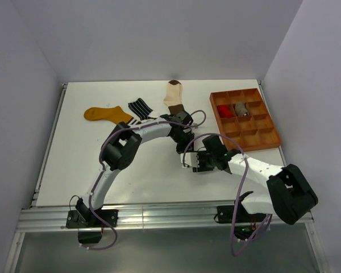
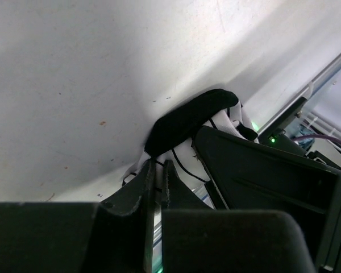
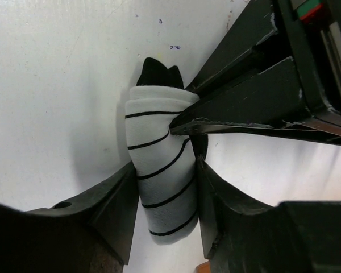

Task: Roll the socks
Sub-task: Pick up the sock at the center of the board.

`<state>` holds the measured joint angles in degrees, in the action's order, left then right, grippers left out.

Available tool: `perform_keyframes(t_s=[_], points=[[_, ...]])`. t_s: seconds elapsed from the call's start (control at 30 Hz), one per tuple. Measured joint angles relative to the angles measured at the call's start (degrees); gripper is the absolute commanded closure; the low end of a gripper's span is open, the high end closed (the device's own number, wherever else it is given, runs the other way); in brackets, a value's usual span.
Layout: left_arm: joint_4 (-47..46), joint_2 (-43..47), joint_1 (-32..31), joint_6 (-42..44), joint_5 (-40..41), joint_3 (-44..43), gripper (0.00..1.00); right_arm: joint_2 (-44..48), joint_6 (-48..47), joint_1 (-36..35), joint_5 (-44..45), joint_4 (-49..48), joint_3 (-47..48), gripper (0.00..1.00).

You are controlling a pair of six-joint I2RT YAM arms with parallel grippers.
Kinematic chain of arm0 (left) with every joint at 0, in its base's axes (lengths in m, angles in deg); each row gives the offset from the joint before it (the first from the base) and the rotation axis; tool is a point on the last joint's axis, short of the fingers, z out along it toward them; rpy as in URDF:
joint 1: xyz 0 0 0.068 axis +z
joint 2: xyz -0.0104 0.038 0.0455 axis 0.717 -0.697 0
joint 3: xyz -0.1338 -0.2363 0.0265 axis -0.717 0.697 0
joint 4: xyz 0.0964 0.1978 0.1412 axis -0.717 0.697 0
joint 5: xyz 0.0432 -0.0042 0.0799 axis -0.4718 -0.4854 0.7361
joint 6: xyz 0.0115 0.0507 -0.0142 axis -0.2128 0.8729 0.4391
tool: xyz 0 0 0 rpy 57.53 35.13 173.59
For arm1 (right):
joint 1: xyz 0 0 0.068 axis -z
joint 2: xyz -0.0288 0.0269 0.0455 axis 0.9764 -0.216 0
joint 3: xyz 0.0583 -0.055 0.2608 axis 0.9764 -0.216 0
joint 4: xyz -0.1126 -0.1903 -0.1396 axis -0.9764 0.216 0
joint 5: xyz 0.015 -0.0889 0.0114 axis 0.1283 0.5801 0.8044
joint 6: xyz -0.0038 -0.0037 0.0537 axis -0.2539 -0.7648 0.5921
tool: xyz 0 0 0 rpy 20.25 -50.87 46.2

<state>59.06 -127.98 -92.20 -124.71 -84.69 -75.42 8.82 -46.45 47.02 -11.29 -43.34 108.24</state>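
top external: red bundle (image 1: 223, 109) in tray (image 1: 260, 137)

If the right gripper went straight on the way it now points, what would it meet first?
The rolled striped sock, sitting between its fingers; the left gripper crosses just beyond it, though depth is unclear.

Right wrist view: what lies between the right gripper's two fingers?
The rolled white striped sock, inside the right gripper, the left gripper pinching its top; the right wrist view shows it.

walls (image 1: 159, 34): plain pale grey, three sides; table (image 1: 74, 159): white, matte; near edge: metal rail (image 1: 170, 216); light: even
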Motion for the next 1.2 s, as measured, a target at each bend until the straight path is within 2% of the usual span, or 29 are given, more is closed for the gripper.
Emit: perform_keyframes(t_s=[0.2, 0.33, 0.47, 0.6, 0.77, 0.9, 0.93, 1.2], points=[[0.48, -1.11, 1.27, 0.33, -2.8, -0.7, 0.86, -3.5, 0.9, -0.11, 0.09, 4.17, 3.96, 0.75], [-0.96, -0.92, 2.69, -0.26, -4.37, 0.83, 0.79, -6.4, 2.38, -0.11, -0.5, 7.23, 7.41, 0.83], [-6.12, 1.03, 5.01, -2.97, -6.47, 6.1, 0.73, -8.72, 4.39, 0.26, -1.92, 9.07, 10.1, 0.86], [-11.82, 4.26, 7.78, -6.12, -6.05, 11.91, 0.72, -10.1, 6.69, 0.98, -3.3, 9.94, 11.72, 0.89], [-17.79, 9.07, 11.41, -9.31, -1.16, 17.05, 0.73, -10.84, 9.88, 2.82, -5.22, 10.8, 12.72, 0.92], [-22.97, 16.35, 13.7, -11.19, 3.08, 22.53, 0.73, -12.41, 12.59, 5.35, -7.85, 13.53, 15.43, 0.96], [-23.8, 18.6, 14.16, -11.41, 4.04, 23.89, 0.73, -12.85, 13.25, 6.25, -8.55, 14.34, 16.37, 0.99], [-31.89, 31.85, 15.3, -12.7, 9.6, 32.0, 0.73, -15.58, 18.6, 15.65, -16.41, 20.24, 25.99, 1.0]])
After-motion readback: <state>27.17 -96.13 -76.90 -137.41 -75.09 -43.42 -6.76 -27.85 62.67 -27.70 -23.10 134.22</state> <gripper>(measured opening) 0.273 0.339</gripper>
